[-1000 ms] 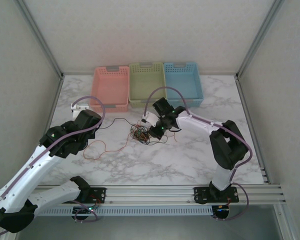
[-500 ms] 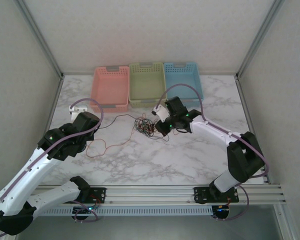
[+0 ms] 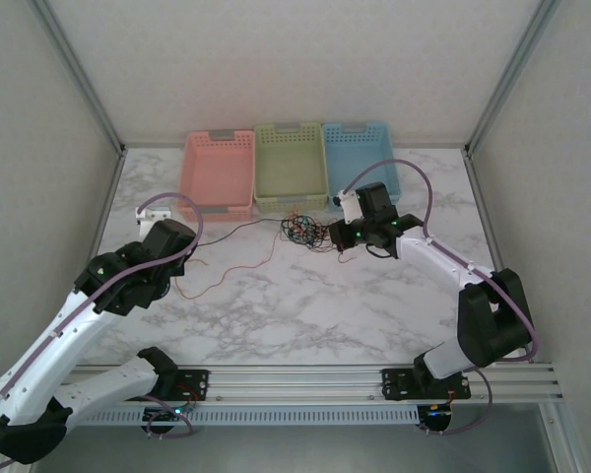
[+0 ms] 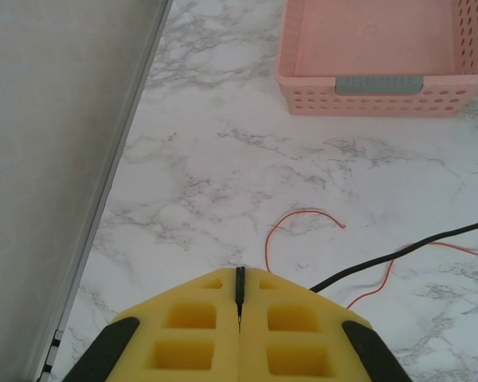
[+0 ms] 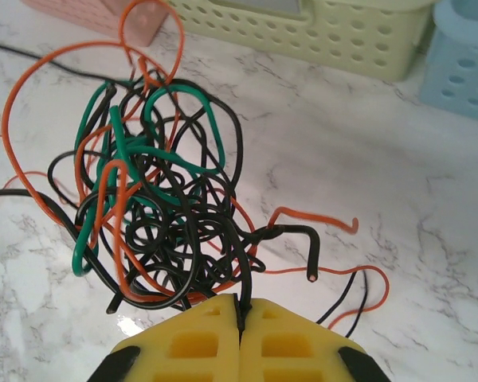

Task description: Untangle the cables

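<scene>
The cables form a tangle (image 3: pixel 300 232) of thin black, red-orange and teal-green wires in front of the green basket (image 3: pixel 290 166). My right gripper (image 3: pixel 337 236) sits just right of it. In the right wrist view that gripper (image 5: pixel 240 306) is shut on a black cable that rises out of the tangle (image 5: pixel 155 207). One black cable (image 3: pixel 238 233) runs left from the tangle to my left arm. In the left wrist view my left gripper (image 4: pixel 240 288) is shut, with a black cable end pinched between its fingertips. A loose red-orange wire (image 4: pixel 303 216) curls ahead of it.
The pink basket (image 3: pixel 217 175), the green one and the blue basket (image 3: pixel 362 158) stand in a row at the back of the marble table. A red-orange strand (image 3: pixel 222 278) trails across the table between the arms. The side wall (image 4: pixel 56 143) is close on the left.
My right gripper has moved right and toward the baskets, dragging the tangle with it. The black cable to the left gripper is stretched longer. The left arm has barely moved.
</scene>
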Controlling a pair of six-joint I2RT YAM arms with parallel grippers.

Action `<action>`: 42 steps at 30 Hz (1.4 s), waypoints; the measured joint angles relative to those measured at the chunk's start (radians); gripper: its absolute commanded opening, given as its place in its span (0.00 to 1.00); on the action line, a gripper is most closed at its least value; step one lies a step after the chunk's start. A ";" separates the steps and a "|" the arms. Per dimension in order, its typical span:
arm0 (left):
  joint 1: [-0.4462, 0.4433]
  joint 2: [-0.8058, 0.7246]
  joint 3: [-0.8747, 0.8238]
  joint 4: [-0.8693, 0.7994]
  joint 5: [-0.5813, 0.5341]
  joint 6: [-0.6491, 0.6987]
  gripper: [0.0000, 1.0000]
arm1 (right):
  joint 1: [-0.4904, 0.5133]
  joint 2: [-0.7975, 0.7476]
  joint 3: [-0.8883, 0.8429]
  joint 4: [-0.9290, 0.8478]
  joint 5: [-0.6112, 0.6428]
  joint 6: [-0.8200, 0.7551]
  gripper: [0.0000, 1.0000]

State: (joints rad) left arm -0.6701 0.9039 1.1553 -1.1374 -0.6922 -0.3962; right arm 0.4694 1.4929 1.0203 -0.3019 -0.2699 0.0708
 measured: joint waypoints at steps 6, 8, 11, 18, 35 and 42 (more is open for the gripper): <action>0.000 0.000 0.000 0.003 0.000 0.000 0.00 | -0.002 0.003 -0.007 0.006 0.005 0.028 0.00; 0.000 0.002 0.000 0.003 0.000 0.000 0.00 | -0.002 0.006 -0.010 0.007 0.005 0.031 0.00; 0.000 0.007 0.000 0.003 0.000 0.000 0.00 | -0.002 0.016 -0.010 0.007 0.004 0.033 0.00; 0.001 0.009 0.000 0.004 0.000 0.000 0.00 | -0.002 0.018 -0.013 0.008 0.005 0.035 0.00; 0.005 0.022 0.000 0.017 0.013 0.000 0.00 | -0.002 0.006 -0.047 0.031 0.013 0.039 0.00; 0.005 0.038 0.000 0.021 0.035 0.000 0.00 | -0.002 0.003 -0.051 0.056 0.011 0.052 0.00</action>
State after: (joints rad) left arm -0.6655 0.9417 1.1553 -1.1168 -0.6575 -0.3962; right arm 0.4679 1.4963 0.9688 -0.2462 -0.2584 0.1226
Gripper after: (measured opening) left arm 0.051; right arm 0.045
